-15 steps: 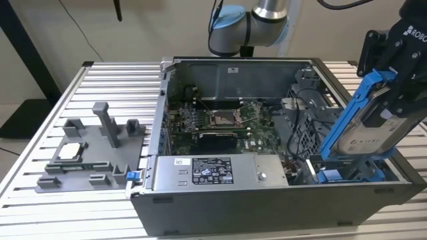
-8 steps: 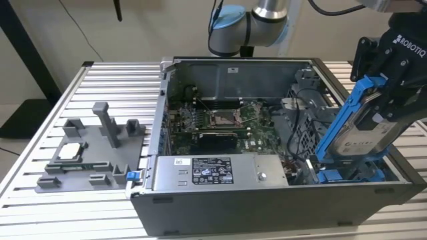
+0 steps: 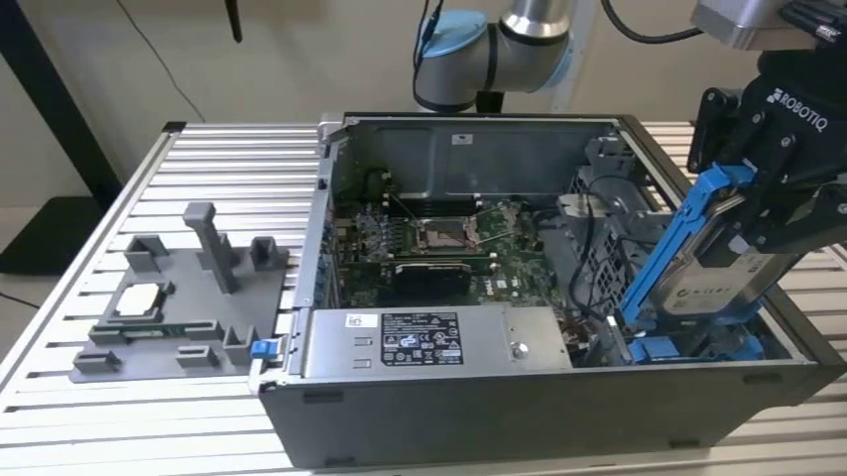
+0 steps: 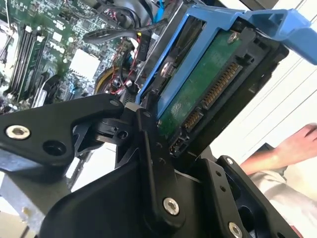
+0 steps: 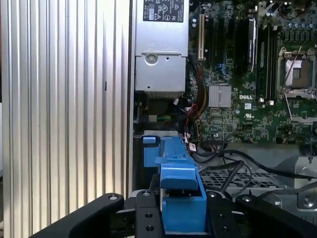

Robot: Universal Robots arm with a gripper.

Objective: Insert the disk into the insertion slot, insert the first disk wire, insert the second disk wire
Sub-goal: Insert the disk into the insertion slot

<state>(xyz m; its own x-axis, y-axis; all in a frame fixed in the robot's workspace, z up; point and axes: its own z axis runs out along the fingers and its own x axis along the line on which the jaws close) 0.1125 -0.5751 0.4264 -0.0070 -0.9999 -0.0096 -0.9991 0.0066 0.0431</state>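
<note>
My gripper (image 3: 779, 213) is shut on the disk (image 3: 725, 270), a silver drive with a white label in a bright blue carrier (image 3: 677, 238). The disk hangs steeply tilted over the exterior view's right end of the open computer case, its lower end down at the blue rails of the insertion slot (image 3: 688, 347). The second wrist view has the disk's green circuit board (image 4: 198, 94) and connector pins facing up between the black fingers (image 4: 151, 148). In the first wrist view the blue carrier (image 5: 181, 198) sits between the fingers, above the slot's blue tab (image 5: 150, 148). Black cables (image 5: 233, 163) lie loose beside the bay.
The grey power-supply box (image 3: 430, 340) lies along the case's front wall and the motherboard (image 3: 443, 243) on its floor. A grey fixture with a post (image 3: 198, 297) stands on the slatted table at the exterior view's left. A person's hand (image 4: 297, 146) is outside the case.
</note>
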